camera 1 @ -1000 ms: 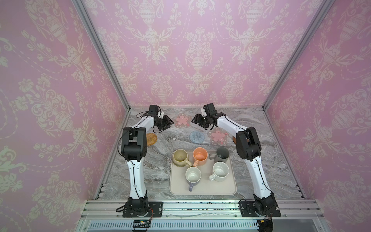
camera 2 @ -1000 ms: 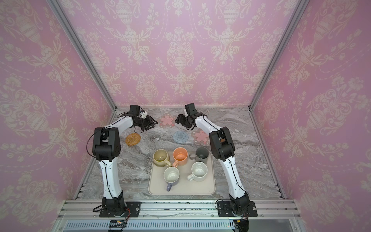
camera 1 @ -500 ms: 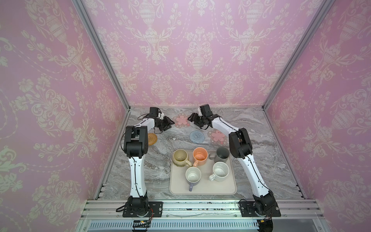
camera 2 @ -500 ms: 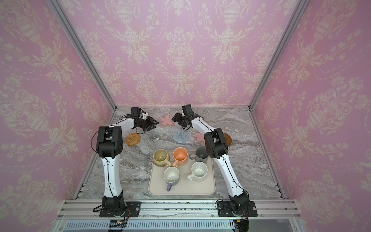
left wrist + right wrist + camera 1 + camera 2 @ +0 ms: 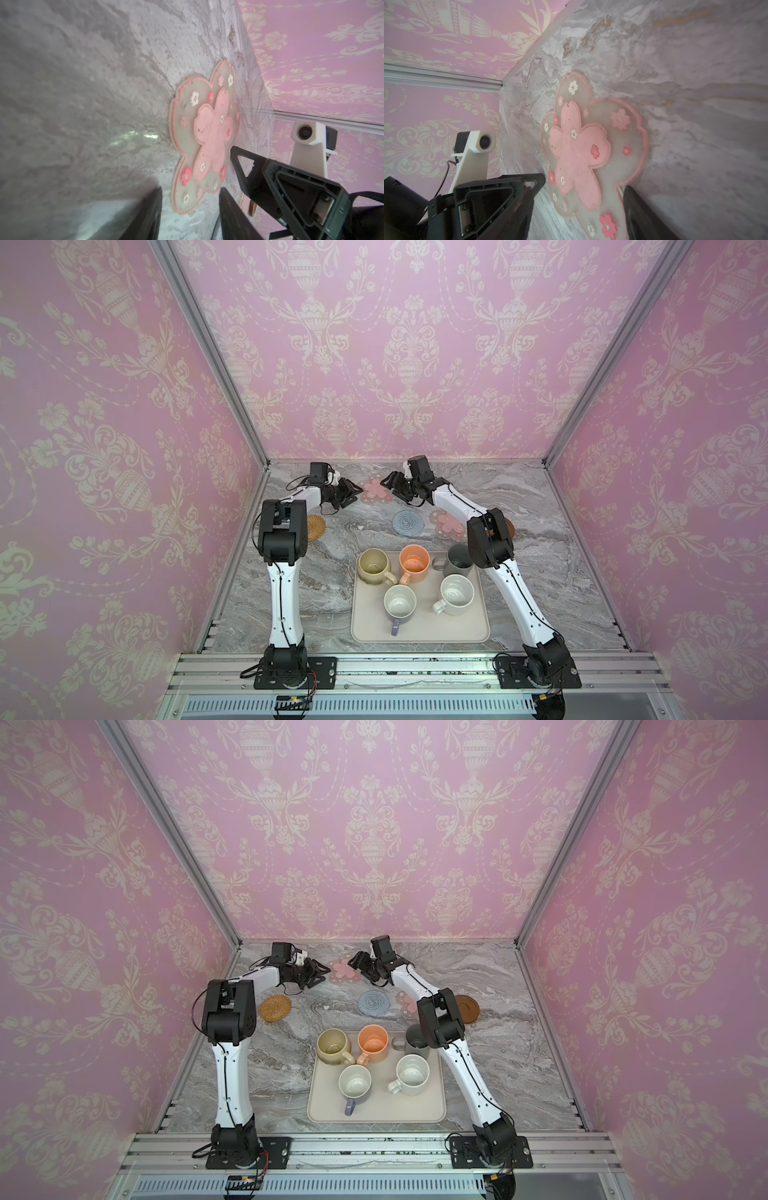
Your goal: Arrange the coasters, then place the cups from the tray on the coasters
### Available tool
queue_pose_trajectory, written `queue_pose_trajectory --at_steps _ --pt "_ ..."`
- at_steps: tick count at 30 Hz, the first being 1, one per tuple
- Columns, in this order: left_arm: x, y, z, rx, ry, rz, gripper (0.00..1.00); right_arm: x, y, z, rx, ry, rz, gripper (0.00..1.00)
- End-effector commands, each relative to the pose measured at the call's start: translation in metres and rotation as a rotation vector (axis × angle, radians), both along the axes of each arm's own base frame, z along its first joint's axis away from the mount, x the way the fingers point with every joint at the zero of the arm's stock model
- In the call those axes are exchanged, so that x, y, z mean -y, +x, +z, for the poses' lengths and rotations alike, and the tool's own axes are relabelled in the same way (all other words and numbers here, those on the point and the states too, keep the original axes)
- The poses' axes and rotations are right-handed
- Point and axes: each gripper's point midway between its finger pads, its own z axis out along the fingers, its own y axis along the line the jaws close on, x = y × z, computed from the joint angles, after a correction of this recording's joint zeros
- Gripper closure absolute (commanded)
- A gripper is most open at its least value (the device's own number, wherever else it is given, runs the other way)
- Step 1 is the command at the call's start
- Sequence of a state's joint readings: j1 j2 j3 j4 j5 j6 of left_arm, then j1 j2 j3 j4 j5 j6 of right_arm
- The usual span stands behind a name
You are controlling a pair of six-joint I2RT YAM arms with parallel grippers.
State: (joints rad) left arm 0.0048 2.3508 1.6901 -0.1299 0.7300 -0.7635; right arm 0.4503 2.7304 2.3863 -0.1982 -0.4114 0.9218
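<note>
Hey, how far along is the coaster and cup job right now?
Done: nothing yet; all five cups sit on the tray. In hand: left gripper and right gripper, both open, flank the far flower coaster. Remaining: arranging coasters, then moving every cup onto one.

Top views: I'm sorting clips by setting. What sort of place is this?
Probably a staged robot test booth, not a home: wallpapered panels in aluminium framing, two arms bolted to a front rail.

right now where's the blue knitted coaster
In both top views the blue-grey knitted coaster lies flat near the middle of the table, beyond the far edge of the tray, with a flower coaster close on its right.
</note>
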Motion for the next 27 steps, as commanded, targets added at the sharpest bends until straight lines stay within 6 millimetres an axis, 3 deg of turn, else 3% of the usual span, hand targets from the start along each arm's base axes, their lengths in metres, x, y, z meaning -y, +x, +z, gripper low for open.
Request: queue_pose_trajectory --at_steps 1,14,23,27 --pt "-0.005 -0.011 -0.036 -0.105 -0.009 0.031 0.52 -0.017 -0.026 -0.035 -0.118 -0.018 0.044 0.30" --pt "-0.001 -0.019 -0.042 -0.097 -0.032 0.010 0.52 -0.022 -0.041 -0.038 -0.157 -0.018 0.066 0.31" --pt "-0.029 -0.004 -0.040 -0.084 0.145 0.053 0.52 -0.017 -0.040 -0.042 -0.162 -0.029 0.052 0.31" --pt "-0.030 0.005 -0.047 -0.080 0.126 0.091 0.52 -0.016 -0.040 -0.044 -0.165 -0.027 0.045 0.31"
